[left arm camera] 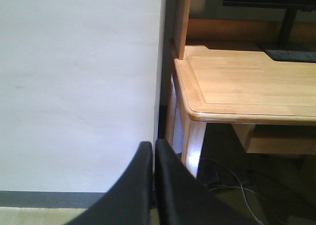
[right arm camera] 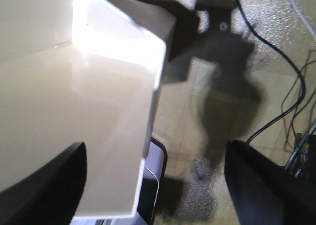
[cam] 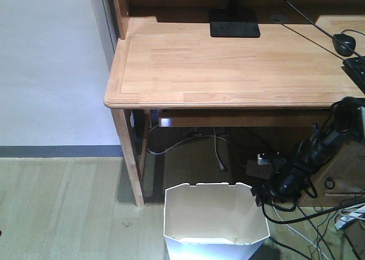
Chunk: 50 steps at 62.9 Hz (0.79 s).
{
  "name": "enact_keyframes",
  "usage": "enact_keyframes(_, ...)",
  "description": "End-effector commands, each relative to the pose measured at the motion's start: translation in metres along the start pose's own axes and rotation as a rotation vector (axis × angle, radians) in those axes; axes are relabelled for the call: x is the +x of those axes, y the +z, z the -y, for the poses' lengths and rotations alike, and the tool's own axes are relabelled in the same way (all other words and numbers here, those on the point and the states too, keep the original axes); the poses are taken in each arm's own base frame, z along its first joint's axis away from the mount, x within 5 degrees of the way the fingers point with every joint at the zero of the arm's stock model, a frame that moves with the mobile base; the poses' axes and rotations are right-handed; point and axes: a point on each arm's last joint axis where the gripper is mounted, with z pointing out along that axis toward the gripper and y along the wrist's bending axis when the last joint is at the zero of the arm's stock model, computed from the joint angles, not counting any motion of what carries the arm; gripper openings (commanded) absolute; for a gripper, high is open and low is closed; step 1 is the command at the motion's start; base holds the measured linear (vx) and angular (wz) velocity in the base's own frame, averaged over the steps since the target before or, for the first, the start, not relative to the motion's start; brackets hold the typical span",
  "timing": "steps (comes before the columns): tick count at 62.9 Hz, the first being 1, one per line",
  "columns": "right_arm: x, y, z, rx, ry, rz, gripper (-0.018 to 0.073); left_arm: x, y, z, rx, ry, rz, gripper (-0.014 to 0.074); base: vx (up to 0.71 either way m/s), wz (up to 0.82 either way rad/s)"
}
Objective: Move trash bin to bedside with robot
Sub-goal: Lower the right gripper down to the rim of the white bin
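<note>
Looking from the front, we see the trash bin (cam: pixel 214 220) standing on the floor (cam: pixel 63 203) just in front of the table (cam: pixel 228 66), near its left leg (cam: pixel 130 163). The right arm (cam: pixel 299 169), wrapped in black wiring, hangs at the bin's right rim. Loose cables (cam: pixel 217 151) lie under the table behind the bin. A monitor base (cam: pixel 234 23), a mouse (cam: pixel 344 43) and a keyboard (cam: pixel 356 69) sit on top.

From the left wrist, we see the left claw (left arm camera: pixel 153 146) with its fingers pressed together, holding nothing. It faces the white wall (left arm camera: pixel 74 87) and the table's corner.

From the right wrist, we see the right claw (right arm camera: pixel 155 146) spread wide. One finger (right arm camera: pixel 47 185) is over the bin's inside and the other (right arm camera: pixel 261 185) is outside above the floor, with the bin's wall between them. Neither finger visibly touches it. More cables cross the floor on the right.
</note>
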Motion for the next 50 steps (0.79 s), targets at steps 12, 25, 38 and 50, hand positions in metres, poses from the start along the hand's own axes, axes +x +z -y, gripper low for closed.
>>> enact_keyframes(12,-0.009,0.019,-0.001,-0.007,-0.008,0.003,0.0558,-0.001,0.001,0.000,0.004,-0.010,0.064,-0.0006,0.00,0.00)
enact_keyframes(25,-0.014,0.039,0.002,-0.021,0.000,-0.011,0.0477,-0.001,0.001,0.000,0.004,-0.010,0.064,-0.0006,0.00,0.00)
enact_keyframes(38,-0.021,0.055,0.008,-0.063,0.009,-0.039,0.0315,-0.001,0.001,0.000,0.004,-0.010,0.064,-0.0006,0.00,0.00)
enact_keyframes(50,-0.025,0.072,0.011,-0.132,0.021,-0.108,0.0173,-0.001,0.001,0.000,0.004,-0.010,0.064,-0.0006,0.00,0.00)
